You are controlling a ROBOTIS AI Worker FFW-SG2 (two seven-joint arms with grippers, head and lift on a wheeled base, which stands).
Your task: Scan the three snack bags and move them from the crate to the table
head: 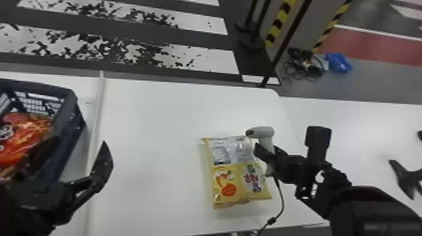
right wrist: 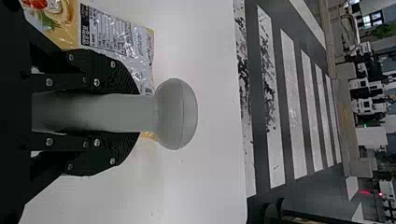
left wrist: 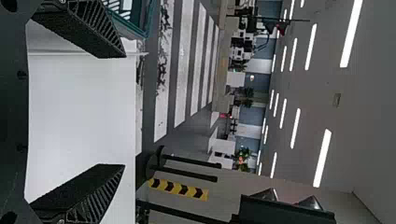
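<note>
Saw the yellow snack bag [head: 234, 175] lying flat on the bench [head: 157, 119], toward the near edge and the right edge, well apart from the rounded far right corner. Found its right border partly covered by the scanner [head: 264, 133] and the right gripper [head: 265, 154]. Could not tell whether touching the scanner or only beneath it.

Had the scanner in the right gripper, with jaws closed on the handle and the rounded head clear above, as seen in the right wrist view too. Lost the lower handle from sight between the fingers. Followed the cable [head: 281, 201] down to the bench's near edge.

Had the left gripper [head: 80, 141] by the crate [head: 67, 100], with jaws spread wide and nothing between, plain in the left wrist view. Made out the head view's outer finger only poorly, dark against the crate wall.

Placed the crate beyond the pale strip [head: 98, 119], close to the bench's far edge, cut off at the view's left side. Saw an orange-red snack bag [head: 26, 135] inside, cropped likewise and partly behind the gripper. Could not count the crate's contents. Noted a dark forked shape [head: 408, 182] at the right, cut off and too blurred to name.
</note>
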